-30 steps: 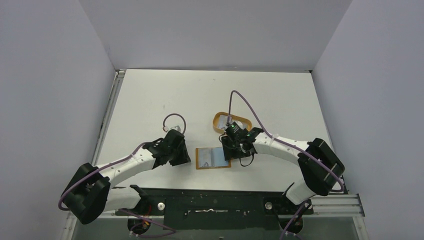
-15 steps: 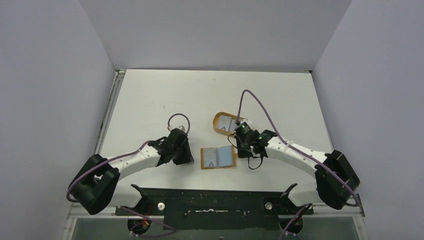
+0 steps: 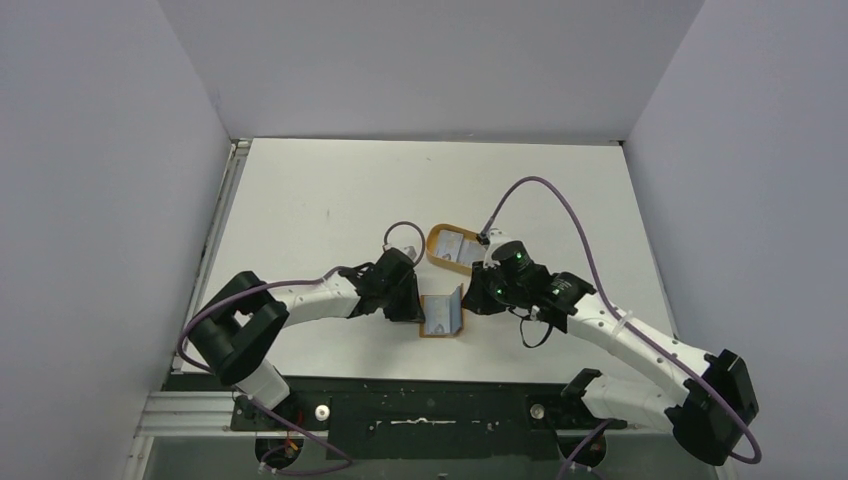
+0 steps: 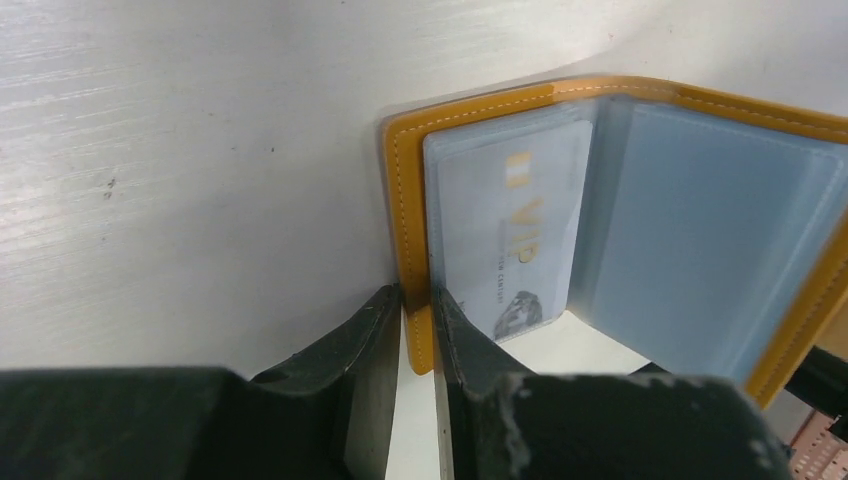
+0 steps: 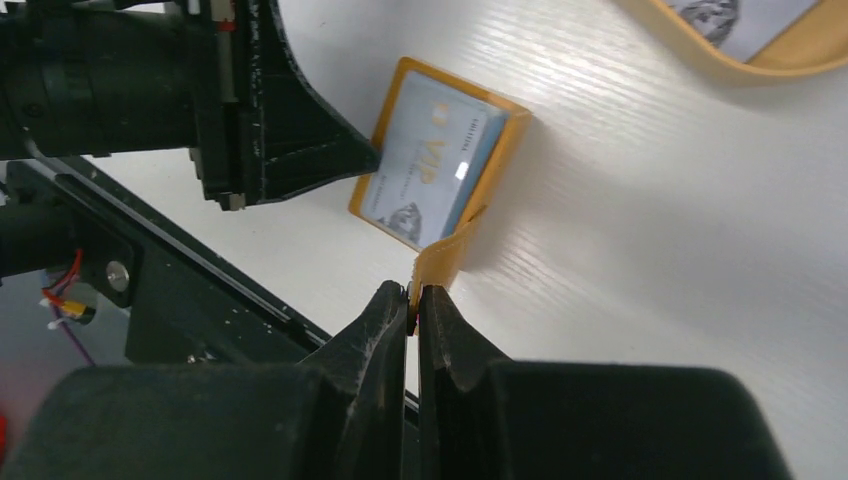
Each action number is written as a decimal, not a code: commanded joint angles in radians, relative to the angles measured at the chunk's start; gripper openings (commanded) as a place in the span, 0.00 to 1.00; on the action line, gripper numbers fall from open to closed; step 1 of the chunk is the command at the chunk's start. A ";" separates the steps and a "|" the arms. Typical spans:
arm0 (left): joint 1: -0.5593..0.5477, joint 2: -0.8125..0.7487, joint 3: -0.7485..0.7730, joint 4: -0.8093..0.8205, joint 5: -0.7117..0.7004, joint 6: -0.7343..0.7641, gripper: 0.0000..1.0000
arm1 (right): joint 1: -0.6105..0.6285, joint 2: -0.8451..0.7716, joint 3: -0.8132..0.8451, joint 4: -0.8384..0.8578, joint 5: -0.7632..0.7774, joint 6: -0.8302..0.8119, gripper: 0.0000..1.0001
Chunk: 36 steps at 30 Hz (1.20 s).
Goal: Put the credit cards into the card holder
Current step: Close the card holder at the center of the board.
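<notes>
Top: one card holder (image 3: 441, 316) propped in a V between left gripper (image 3: 420, 308) and right gripper (image 3: 468, 298), spine near-to-far, two loose cards (image 3: 455, 243) in one tray (image 3: 432, 246) just beyond, nearer right arm; left wrist: jaws pinch its left cover, one VIP card (image 4: 505, 225) sleeved; right wrist: jaws clamped on right flap.

A robotics lab cell: plain grey panels (image 3: 100, 200) wall in a white desk (image 3: 320, 190) with a metal mounting rail (image 3: 430, 408) along its near edge.
</notes>
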 commanded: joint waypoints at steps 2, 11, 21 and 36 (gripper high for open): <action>-0.004 0.043 0.001 -0.011 0.006 0.028 0.15 | 0.026 0.090 -0.025 0.254 -0.114 0.098 0.00; 0.004 0.033 -0.029 0.012 0.008 0.018 0.13 | 0.103 0.313 0.026 0.438 -0.116 0.150 0.00; 0.026 -0.109 -0.138 -0.028 -0.140 -0.048 0.21 | 0.147 0.430 0.078 0.488 -0.122 0.133 0.10; 0.061 -0.304 -0.205 -0.123 -0.243 -0.073 0.45 | 0.130 0.132 0.166 0.128 -0.042 0.006 0.73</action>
